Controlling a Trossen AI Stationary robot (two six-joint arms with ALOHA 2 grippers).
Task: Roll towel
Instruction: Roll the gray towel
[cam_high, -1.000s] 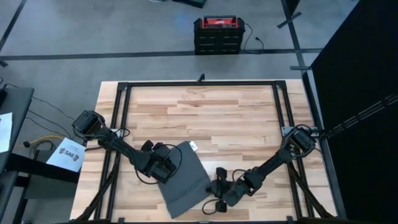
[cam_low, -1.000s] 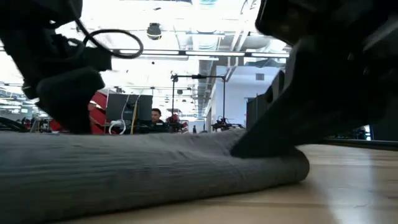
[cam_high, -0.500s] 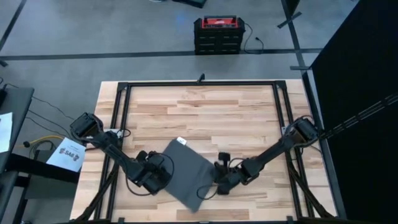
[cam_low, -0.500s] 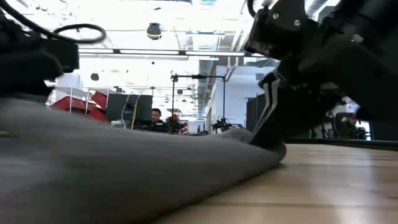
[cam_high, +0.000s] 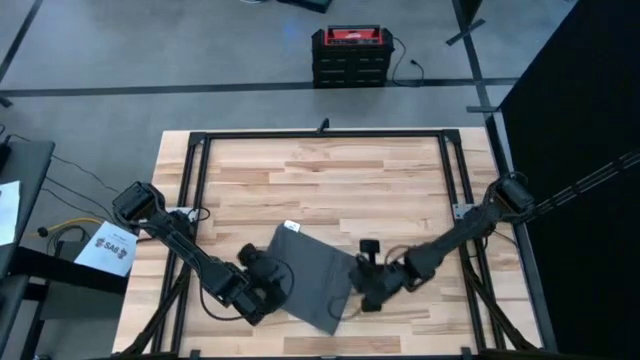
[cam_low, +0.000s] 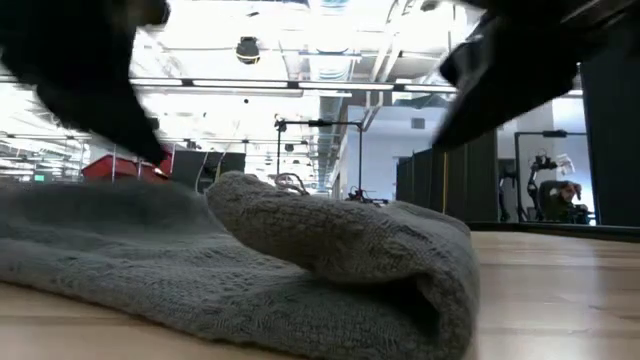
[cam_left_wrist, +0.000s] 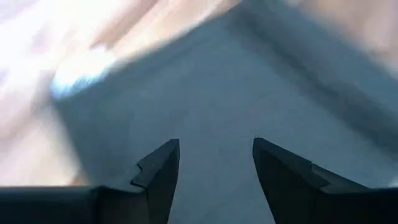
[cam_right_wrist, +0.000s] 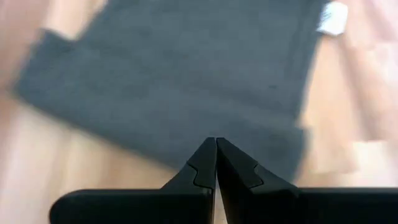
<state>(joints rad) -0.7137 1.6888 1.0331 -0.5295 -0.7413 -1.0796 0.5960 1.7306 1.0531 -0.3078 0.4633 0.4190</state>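
The dark grey towel (cam_high: 315, 280) lies flat near the table's near edge, turned like a diamond. Its white tag (cam_high: 291, 227) points toward the far side. In the low view its right edge (cam_low: 440, 270) is folded over on itself. My left gripper (cam_high: 270, 290) stands open at the towel's left side, its fingers over the cloth (cam_left_wrist: 211, 93). My right gripper (cam_high: 360, 292) is shut at the towel's right corner, its tips (cam_right_wrist: 216, 144) over the cloth's edge. In the low view both arms show as dark shapes above the towel (cam_low: 300, 240).
A black metal frame (cam_high: 320, 135) runs round the tabletop. Bare wood (cam_high: 330, 180) fills the far half. A red and black box (cam_high: 348, 55) stands on the floor beyond the far edge. A paper label (cam_high: 112, 247) lies off the table's left.
The towel has slid away from the near edge and turned: its near end swung toward the right, its tag end toward the left. Its right edge has folded over. My right gripper went toward the far edge and rose off the cloth. My left gripper moved toward the near edge.
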